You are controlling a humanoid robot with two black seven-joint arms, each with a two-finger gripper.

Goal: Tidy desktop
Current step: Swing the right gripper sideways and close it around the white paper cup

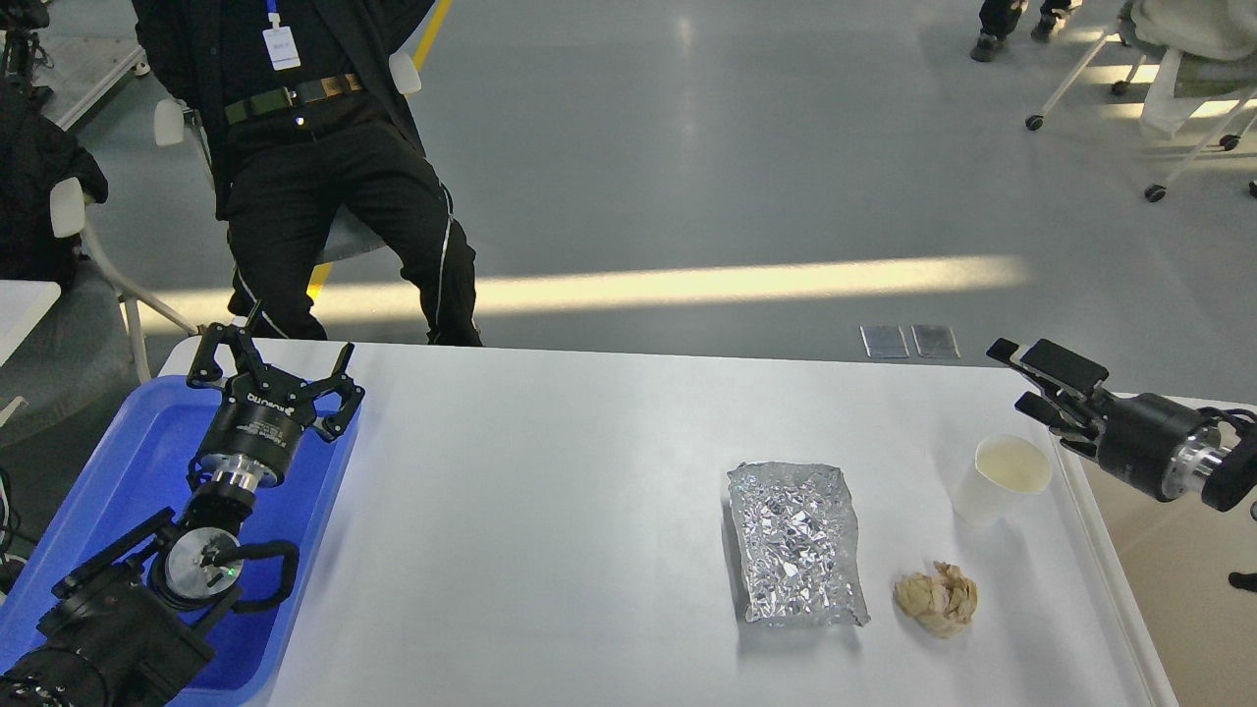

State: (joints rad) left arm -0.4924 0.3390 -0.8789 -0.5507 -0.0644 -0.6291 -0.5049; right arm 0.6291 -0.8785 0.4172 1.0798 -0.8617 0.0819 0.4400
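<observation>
The white desktop (550, 511) fills the lower middle of the head view. On its right part lie a crumpled silver foil bag (797, 542), a beige crumpled paper ball (938, 598) and a white paper cup (1002, 478) that stands upright. My left gripper (278, 361) is open and empty over the far end of the blue tray (137, 452). My right gripper (1011, 375) is open and empty. It is turned on its side with its fingers pointing left, just above and right of the cup and apart from it.
A beige-white tub (1164, 560) stands against the table's right edge, under my right arm. A person in black (334, 177) sits at the table's far left edge. Office chairs (1178, 88) stand on the floor at the far right.
</observation>
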